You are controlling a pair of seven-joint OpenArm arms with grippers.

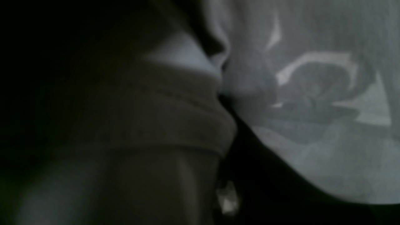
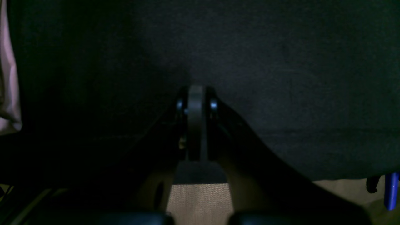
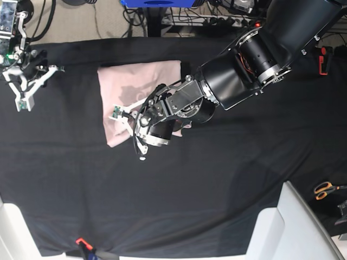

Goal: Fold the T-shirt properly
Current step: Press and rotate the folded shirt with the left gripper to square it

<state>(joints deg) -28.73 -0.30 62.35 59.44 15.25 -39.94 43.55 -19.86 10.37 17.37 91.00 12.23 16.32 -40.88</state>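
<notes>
While your left gripper (image 3: pixel 128 123) sits low over the T-shirt (image 3: pixel 135 86), I honestly can't tell if it's pinching fabric or just resting there. The left wrist view is all dark, blurry pink folds, with a stitched hem (image 1: pixel 162 125) bunched right up against the lens, and no fingertips show. From the base view, its pale fingers (image 3: pixel 123 115) are over the shirt's near-left part, and the big black arm (image 3: pixel 255 54) runs back from there toward the upper right of the table.

Your right gripper (image 2: pixel 196 93) is easier: in the right wrist view the jaws are pressed together with nothing between them, hanging over bare black table cloth (image 2: pixel 281 62). In the base view it's at the far left edge of the table, well apart from the shirt.

The shirt itself is already folded into a compact pink rectangle lying on the cloth in the upper-left area of the table. A sliver of it shows at the left edge of the right wrist view.

Orange-handled scissors (image 3: pixel 325 189) lie off to the right.
</notes>
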